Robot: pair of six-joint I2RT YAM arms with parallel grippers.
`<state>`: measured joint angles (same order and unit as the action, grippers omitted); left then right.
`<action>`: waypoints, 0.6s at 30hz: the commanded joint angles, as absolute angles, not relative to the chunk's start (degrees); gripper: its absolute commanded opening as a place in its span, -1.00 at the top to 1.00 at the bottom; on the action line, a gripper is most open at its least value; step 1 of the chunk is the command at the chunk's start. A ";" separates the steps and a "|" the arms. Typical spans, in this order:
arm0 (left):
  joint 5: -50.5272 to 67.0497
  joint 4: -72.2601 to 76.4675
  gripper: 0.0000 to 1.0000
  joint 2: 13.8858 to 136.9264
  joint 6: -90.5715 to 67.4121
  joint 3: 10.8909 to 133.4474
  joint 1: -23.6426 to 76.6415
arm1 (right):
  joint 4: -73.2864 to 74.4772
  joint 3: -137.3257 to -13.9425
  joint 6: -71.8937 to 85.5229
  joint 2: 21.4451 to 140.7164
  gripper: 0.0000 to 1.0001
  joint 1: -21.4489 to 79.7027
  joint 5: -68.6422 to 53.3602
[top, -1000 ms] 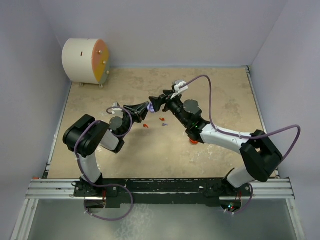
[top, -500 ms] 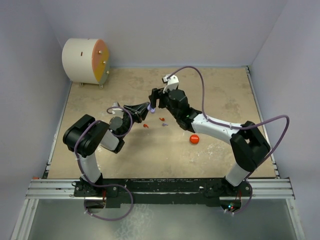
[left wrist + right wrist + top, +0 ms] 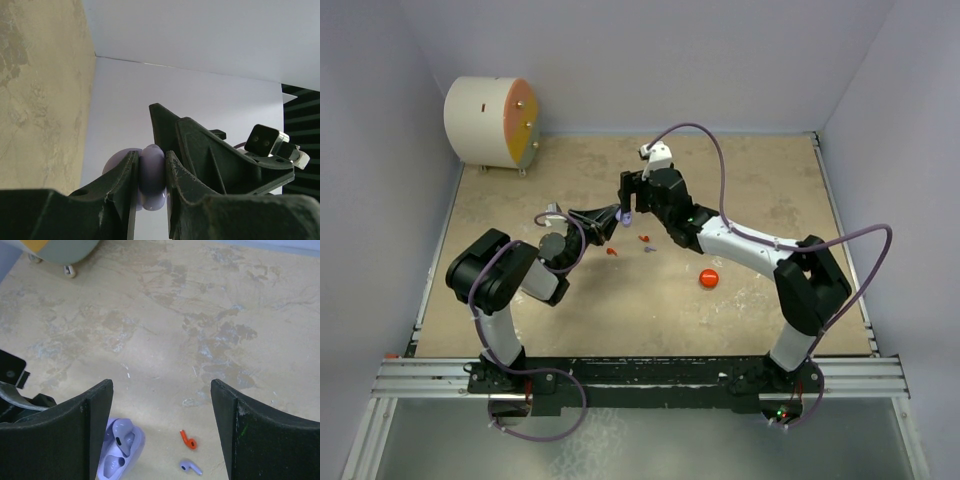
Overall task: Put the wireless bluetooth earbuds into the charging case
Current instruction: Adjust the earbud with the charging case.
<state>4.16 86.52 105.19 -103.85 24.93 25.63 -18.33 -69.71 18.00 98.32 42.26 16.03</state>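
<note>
Around open lavender charging case (image 3: pixel 120 447), left gripper (image 3: pixel 151 161) clamped tight. Just above case, right gripper (image 3: pixel 161 385), jaws wide apart, holding nothing. Near case on table (image 3: pixel 200 315): red earbud (image 3: pixel 188 439), lavender earbud (image 3: pixel 190 468) beside it.

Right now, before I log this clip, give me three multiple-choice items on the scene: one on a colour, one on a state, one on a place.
1. What colour is the case in the left gripper?
A) red B) lavender C) white
2. The right gripper is:
A) open and empty B) shut on an earbud C) shut on the case
3. The red case sits:
A) in the left gripper B) in the right gripper C) on the table

Answers:
1 B: the left wrist view shows lavender plastic clamped in it.
2 A: in the right wrist view its jaws stand wide apart with nothing gripped between them.
3 C: the top view shows it lying on the tabletop, ungripped.
</note>
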 commanded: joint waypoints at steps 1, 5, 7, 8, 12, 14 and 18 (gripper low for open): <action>4.57 93.13 1.00 102.88 -102.27 26.37 25.75 | -16.38 -72.09 19.04 98.67 -0.62 41.75 17.58; 4.49 92.83 1.00 102.53 -102.22 26.46 25.76 | -16.17 -71.83 19.25 99.03 -0.61 41.53 17.53; 4.48 92.68 1.00 102.33 -102.17 26.53 25.75 | -16.17 -71.64 19.32 99.05 -0.62 41.42 17.49; 4.48 92.50 1.00 102.19 -102.13 26.49 25.76 | -16.17 -71.57 19.33 99.01 -0.62 41.34 17.48; 4.48 92.11 1.00 101.86 -101.95 26.52 25.80 | -16.09 -71.38 19.34 99.03 -0.62 41.22 17.27; 4.40 92.04 1.00 101.87 -101.95 26.63 25.78 | -15.79 -71.37 19.30 99.13 -0.62 41.19 17.14; 4.31 91.98 1.00 101.96 -101.94 26.71 25.78 | -15.64 -70.99 19.58 98.68 -0.62 41.13 16.97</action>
